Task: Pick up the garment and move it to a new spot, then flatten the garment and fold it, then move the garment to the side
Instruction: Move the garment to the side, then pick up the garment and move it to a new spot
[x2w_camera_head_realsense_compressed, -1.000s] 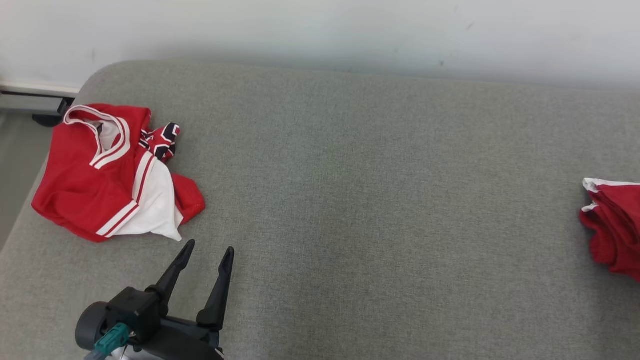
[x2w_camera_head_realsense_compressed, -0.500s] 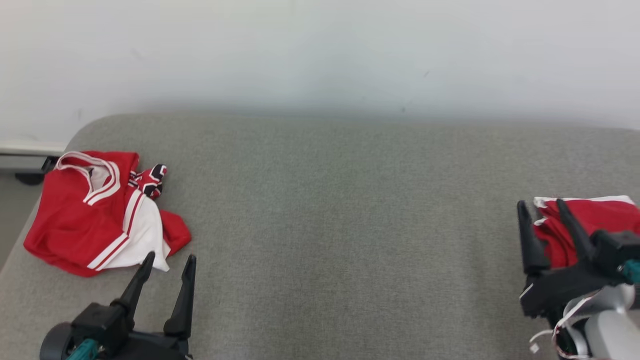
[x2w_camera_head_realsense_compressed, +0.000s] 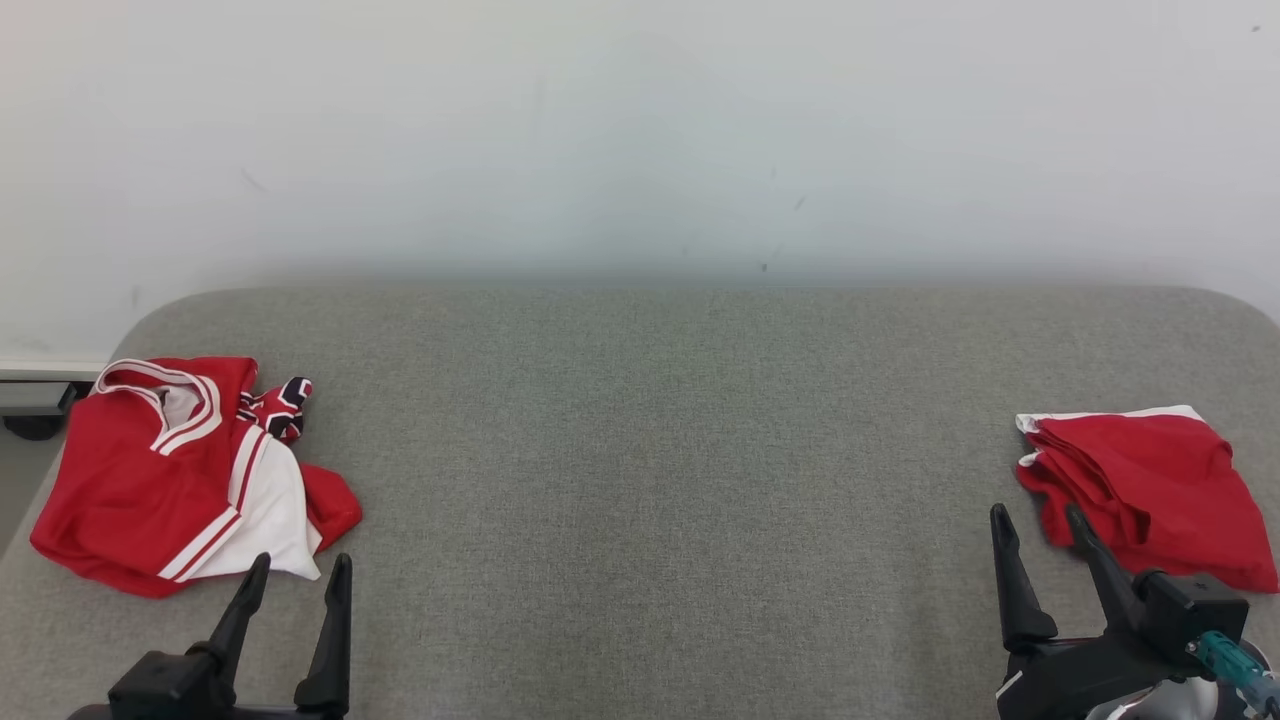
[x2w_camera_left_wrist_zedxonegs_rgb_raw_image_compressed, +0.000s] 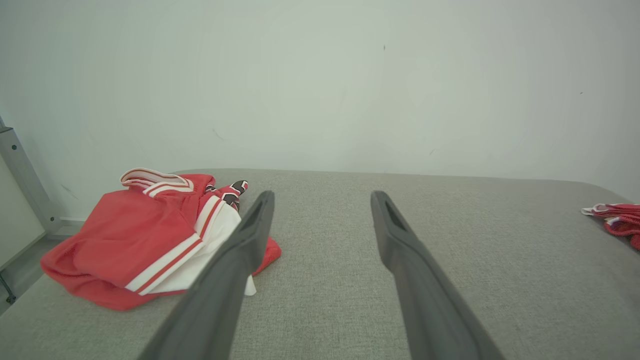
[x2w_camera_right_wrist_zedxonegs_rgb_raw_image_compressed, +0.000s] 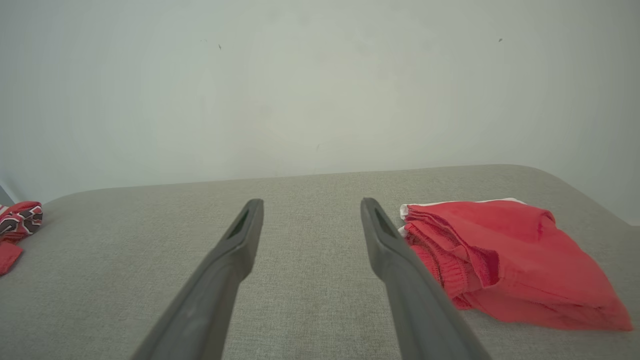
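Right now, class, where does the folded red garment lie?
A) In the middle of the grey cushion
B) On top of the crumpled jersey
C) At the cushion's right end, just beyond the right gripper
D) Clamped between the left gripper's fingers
C: the folded red garment rests on the right end of the grey cushion, just past the open right gripper.

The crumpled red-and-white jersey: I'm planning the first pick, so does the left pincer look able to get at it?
Probably yes. The left pincer stands open close to the jersey, whose near white edge lies right ahead, and nothing lies between them on the grey cushion.
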